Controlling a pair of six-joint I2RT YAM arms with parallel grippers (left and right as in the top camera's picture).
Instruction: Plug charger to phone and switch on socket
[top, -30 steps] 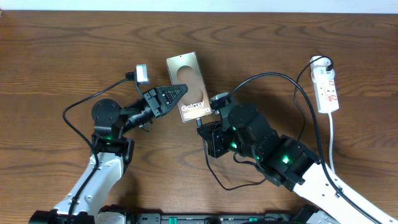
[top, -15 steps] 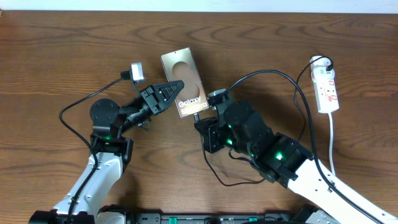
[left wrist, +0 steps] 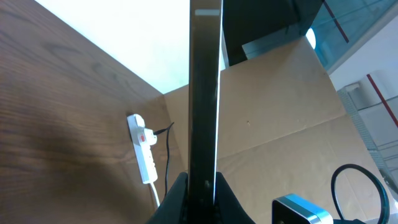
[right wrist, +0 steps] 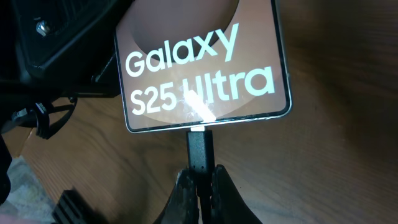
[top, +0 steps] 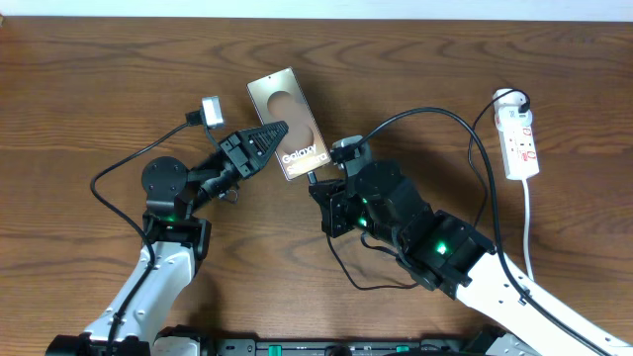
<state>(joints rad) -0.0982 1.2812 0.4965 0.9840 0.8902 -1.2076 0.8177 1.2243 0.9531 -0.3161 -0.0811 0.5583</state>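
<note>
Quick count here: one phone (top: 288,138), one charger cable (right wrist: 199,149), one white power strip (top: 518,143), two robot arms (top: 163,257) (top: 465,262), and one wooden table (top: 79,99) under everything.

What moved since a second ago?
In the overhead view the phone shifted up and left, carried by the left gripper. The right gripper followed, keeping the charger plug at the phone's bottom edge. Both grips stayed shut, and the socket did not move.

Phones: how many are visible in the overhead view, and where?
1. The phone is in the middle of the view, held by the left end effector; the right end effector holds the charger plug at its bottom edge.
</note>
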